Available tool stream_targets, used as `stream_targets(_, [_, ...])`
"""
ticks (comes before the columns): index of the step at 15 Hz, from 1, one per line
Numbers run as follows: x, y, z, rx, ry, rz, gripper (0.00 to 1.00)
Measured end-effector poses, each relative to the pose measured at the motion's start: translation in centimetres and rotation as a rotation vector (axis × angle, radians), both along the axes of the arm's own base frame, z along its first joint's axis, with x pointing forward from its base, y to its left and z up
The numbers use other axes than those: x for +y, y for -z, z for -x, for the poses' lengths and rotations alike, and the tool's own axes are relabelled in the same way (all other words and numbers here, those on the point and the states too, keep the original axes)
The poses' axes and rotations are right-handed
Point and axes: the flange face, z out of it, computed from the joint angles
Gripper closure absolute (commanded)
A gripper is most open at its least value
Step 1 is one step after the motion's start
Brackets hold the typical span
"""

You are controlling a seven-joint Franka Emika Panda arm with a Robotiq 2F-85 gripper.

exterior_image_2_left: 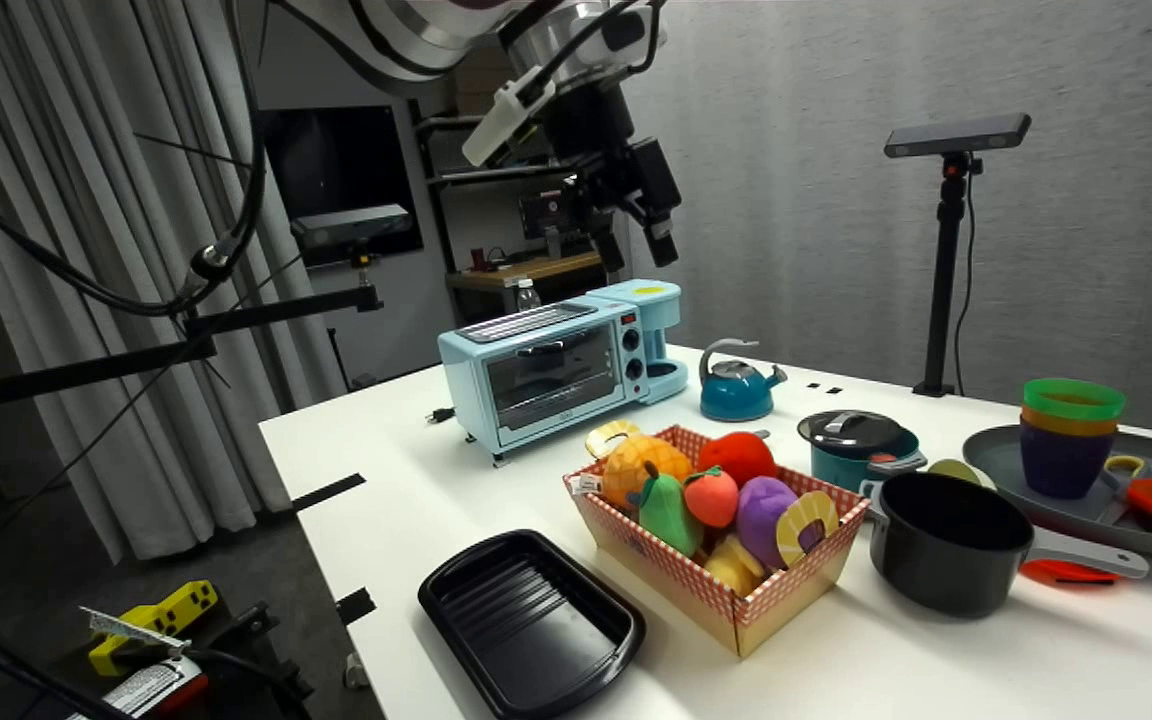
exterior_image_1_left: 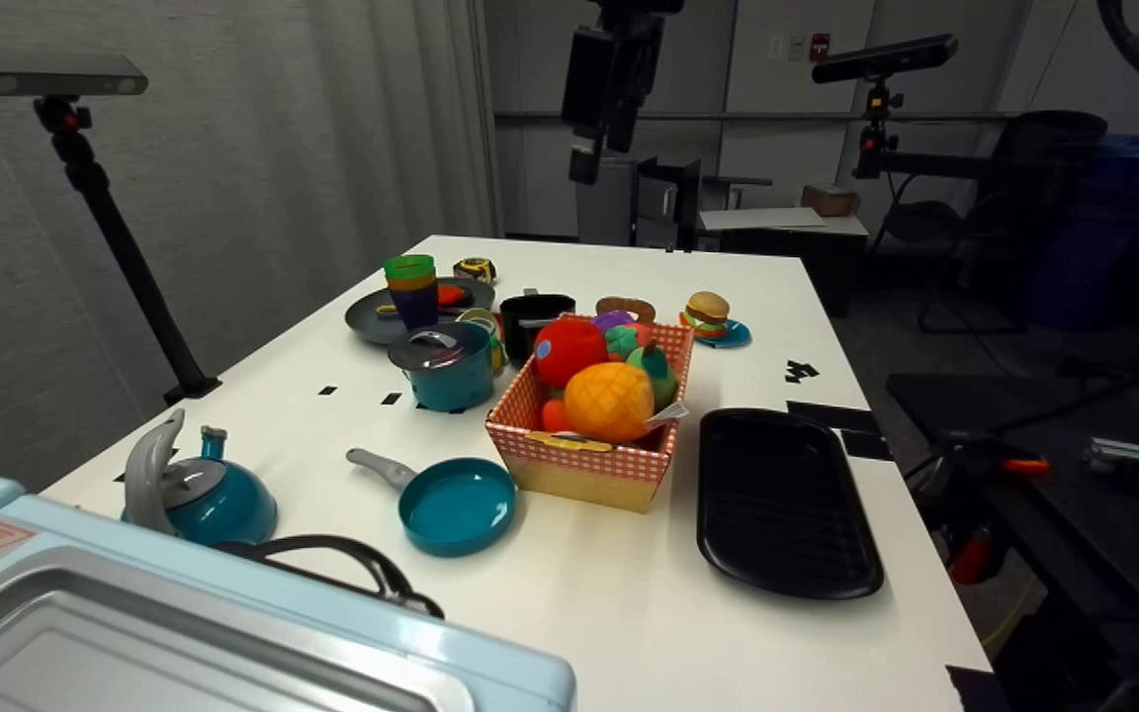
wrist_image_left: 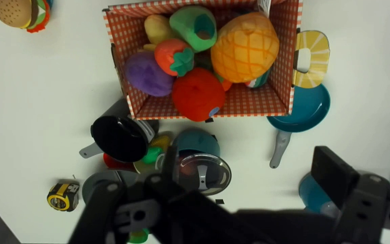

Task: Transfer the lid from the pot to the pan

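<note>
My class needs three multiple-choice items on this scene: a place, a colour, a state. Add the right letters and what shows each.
1. Where is the lid?
A in the fruit basket
B on the pot
C on the black tray

2. What colour is the handle of the pan?
A red
B yellow
C grey

3. How is the pincer?
A open
B shut on the lid
C shut on the pan

1 B: the lid rests over the top of the pot in both exterior views.
2 C: the handle shows grey in an exterior view and the wrist view.
3 A: its fingers stand apart in the wrist view.
</note>
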Motion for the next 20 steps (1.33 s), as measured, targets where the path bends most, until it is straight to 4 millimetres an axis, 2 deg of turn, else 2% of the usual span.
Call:
stream_targets(5, [-1.2, -0.5, -3.4, -0.046, 0.043, 0.003, 0.00])
stream_targets(13, [-1.2, -0.3, -3.8, -0.045, 0.042, 0.001, 0.00])
stream_targets(16, [-0.8, 0.5, -3.9, -0.030, 0.036, -0.001, 0.00])
stream_targets(20, [-0.7, 3.4, -5.0, -0.003, 0.058, -0.002, 0.00])
